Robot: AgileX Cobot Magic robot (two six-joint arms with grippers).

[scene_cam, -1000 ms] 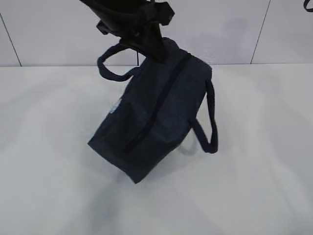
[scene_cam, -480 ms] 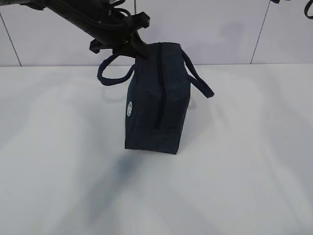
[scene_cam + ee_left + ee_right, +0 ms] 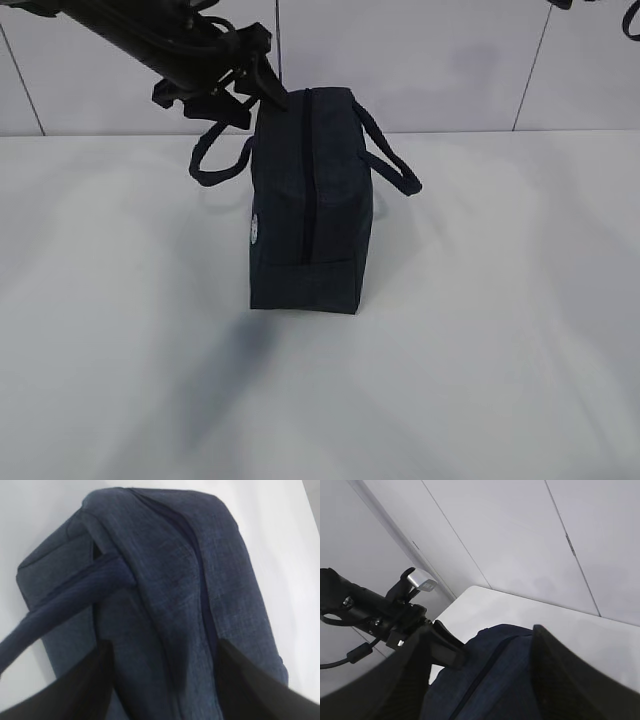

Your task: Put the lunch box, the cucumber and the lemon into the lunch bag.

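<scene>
The dark navy lunch bag (image 3: 320,230) stands on one end on the white table, its shut zipper (image 3: 307,180) running down the side that faces the exterior camera and its white logo (image 3: 254,228) on the left edge. My left gripper (image 3: 262,95) is opening at the bag's top left corner; in the left wrist view the bag fabric (image 3: 165,580) fills the space between its dark fingers (image 3: 235,675). My right gripper (image 3: 479,630) is open and empty, high above the bag (image 3: 490,680). The lunch box, cucumber and lemon are out of view.
The white table (image 3: 500,350) stretches around the bag, with a tiled wall (image 3: 450,60) behind it. The bag's two loop handles (image 3: 395,165) hang out to the left and right. My left arm (image 3: 370,610) shows in the right wrist view.
The bag hung tilted in the air from my left gripper; it has come down and now stands on end on the table. Gripper and bag have shifted slightly left.
</scene>
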